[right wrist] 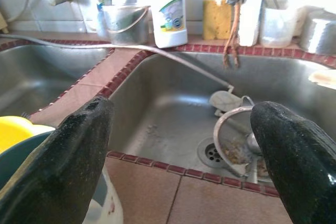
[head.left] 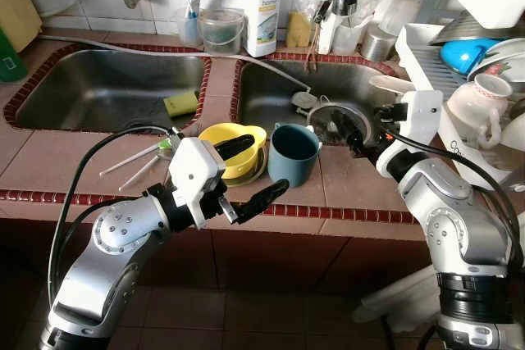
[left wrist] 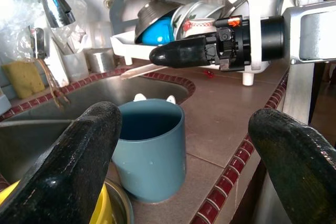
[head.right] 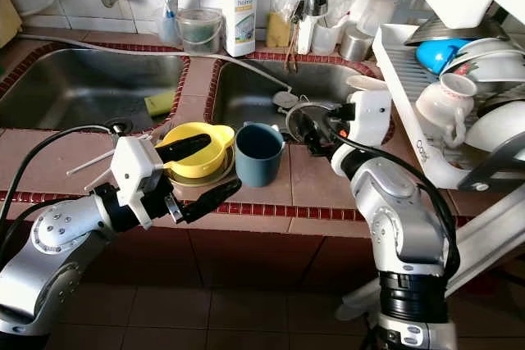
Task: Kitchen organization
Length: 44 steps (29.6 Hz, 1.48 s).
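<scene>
Tiled worktop [head.left: 344, 182] with a red-brick edge carries a blue mug [head.left: 292, 153], upright with its mouth facing up, on the strip in front of the right sink [head.left: 271, 92]. Touching it on the robot's left sits a yellow bowl [head.left: 232, 143] nested in a metal dish. The left claw [head.left: 248, 171] reaches in level from the worktop's front edge, fingers spread apart, one over the bowl. The right claw [head.right: 305, 133] hovers over the sink's front rim beside a strainer [head.left: 340, 120], fingers wide apart, forearm bent in from the right.
</scene>
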{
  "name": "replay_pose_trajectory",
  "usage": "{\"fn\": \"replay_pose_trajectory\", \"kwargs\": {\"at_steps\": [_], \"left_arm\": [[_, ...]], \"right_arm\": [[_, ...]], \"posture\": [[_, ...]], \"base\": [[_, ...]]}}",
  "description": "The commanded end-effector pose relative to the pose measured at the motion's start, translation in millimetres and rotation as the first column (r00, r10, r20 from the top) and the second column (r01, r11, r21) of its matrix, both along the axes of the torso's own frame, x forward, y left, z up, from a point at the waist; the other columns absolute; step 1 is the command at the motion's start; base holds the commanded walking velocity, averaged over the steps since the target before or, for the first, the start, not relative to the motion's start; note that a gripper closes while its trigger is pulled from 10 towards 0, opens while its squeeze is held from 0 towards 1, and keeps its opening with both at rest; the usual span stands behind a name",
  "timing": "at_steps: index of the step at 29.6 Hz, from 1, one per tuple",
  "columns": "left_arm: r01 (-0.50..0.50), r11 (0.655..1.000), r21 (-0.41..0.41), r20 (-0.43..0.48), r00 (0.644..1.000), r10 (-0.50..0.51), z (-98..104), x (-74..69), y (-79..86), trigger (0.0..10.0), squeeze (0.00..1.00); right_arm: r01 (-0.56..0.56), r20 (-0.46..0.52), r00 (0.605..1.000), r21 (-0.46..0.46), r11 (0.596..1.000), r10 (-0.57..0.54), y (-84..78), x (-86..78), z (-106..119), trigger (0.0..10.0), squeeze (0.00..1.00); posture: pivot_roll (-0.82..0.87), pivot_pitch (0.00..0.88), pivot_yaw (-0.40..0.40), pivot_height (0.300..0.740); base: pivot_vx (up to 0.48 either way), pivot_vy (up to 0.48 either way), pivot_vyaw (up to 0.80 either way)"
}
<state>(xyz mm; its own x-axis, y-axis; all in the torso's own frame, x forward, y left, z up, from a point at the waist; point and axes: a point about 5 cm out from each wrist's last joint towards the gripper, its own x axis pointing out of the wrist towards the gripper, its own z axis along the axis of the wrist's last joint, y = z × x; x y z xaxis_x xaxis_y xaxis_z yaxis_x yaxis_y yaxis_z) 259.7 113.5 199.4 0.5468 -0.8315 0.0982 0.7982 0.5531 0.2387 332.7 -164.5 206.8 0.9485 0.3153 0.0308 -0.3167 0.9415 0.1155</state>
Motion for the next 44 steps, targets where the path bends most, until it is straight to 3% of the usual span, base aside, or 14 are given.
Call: {"fn": "replay_pose_trajectory", "kwargs": {"at_steps": [1,14,17,22,27,28,31,32,33,44], "left_arm": [[0.005,1.0,0.004,0.01,1.0,-0.005,1,-3.2,-1.6,10.0,0.0],[0.0,1.0,-0.007,0.017,1.0,0.0,2,-2.8,-3.9,10.0,0.0],[-0.007,1.0,-0.017,0.019,1.0,0.008,3,-2.4,-4.8,10.0,0.0],[-0.012,1.0,-0.024,0.02,1.0,0.012,3,-2.7,-5.4,10.0,0.0],[-0.013,1.0,-0.028,0.02,1.0,0.014,3,-2.4,-5.9,10.0,0.0],[-0.013,0.999,-0.029,0.021,1.0,0.014,4,-2.4,-6.0,10.0,0.0],[-0.014,0.999,-0.03,0.022,1.0,0.015,4,-2.3,-6.3,10.0,0.0],[-0.014,0.999,-0.031,0.022,1.0,0.015,4,-2.2,-6.4,10.0,0.0],[-0.014,0.999,-0.032,0.022,1.0,0.015,4,-2.0,-6.4,10.0,0.0],[-0.014,0.999,-0.038,0.033,0.999,0.016,8,0.5,-5.5,10.0,0.0]], "right_arm": [[-0.014,0.011,1.0,0.007,1.0,0.014,1.3,3.8,4,10.0,0.0],[-0.126,-0.011,0.992,0.004,0.992,0.126,11.7,15.0,3,10.0,0.0],[-0.223,-0.07,0.973,-0.028,0.974,0.22,18.7,10.6,-8,10.0,0.0],[-0.283,-0.12,0.953,-0.027,0.959,0.278,23.3,3.6,-15,10.0,0.0],[-0.271,-0.174,0.948,-0.007,0.962,0.266,20.4,2.1,-18,10.0,0.0],[-0.261,-0.184,0.948,0.009,0.965,0.258,19.0,2.3,-17,9.1,0.0],[-0.239,-0.204,0.949,0.041,0.97,0.242,16.0,3.0,-16,4.5,0.0],[-0.231,-0.207,0.949,0.049,0.972,0.236,15.0,3.3,-15,0.7,0.0],[-0.223,-0.211,0.95,0.053,0.973,0.23,13.9,3.6,-15,0.0,0.0],[-0.13,-0.274,0.946,0.174,0.976,0.175,7.4,2.6,-12,0.0,0.0]], "posture": [[-0.04,0.114,-0.048,0.74],[-0.04,0.102,-0.059,0.74],[-0.04,0.104,-0.063,0.74],[-0.04,0.108,-0.066,0.74],[-0.04,0.112,-0.069,0.74],[-0.04,0.112,-0.069,0.74],[-0.05,0.116,-0.069,0.74],[-0.05,0.116,-0.069,0.74],[-0.05,0.116,-0.068,0.74],[-0.06,0.117,-0.062,0.74]], "base": [[0.0,0.0,0.0],[0.0,0.0,0.0],[0.0,0.0,0.0],[0.0,0.0,0.0],[0.0,0.0,0.0],[0.0,0.0,0.0],[0.0,0.0,0.0],[0.0,0.0,0.0],[0.0,0.0,0.0],[0.0,0.0,0.0]]}}
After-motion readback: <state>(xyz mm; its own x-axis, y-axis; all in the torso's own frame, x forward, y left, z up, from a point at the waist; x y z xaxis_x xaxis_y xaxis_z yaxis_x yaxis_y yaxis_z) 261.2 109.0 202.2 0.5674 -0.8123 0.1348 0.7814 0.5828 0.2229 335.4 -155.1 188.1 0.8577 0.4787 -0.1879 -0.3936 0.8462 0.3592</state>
